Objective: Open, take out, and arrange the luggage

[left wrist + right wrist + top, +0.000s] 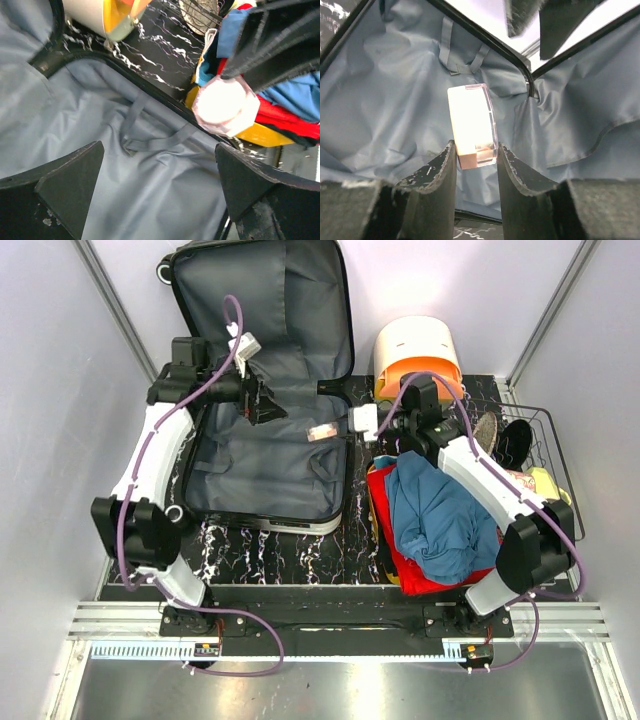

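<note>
Luggage lies open, left-centre on the table. My right gripper pinches a small clear box over its lining; left gripper wide, empty. Clothes piled outside. I judge emptying nearly done, arranging left.

A blue shirt lies crumpled atop a red garment on a black marbled table, beside a wire basket holding a dark shoe, a white-and-orange box standing behind and a small clear case showing pale pink to the left.
</note>
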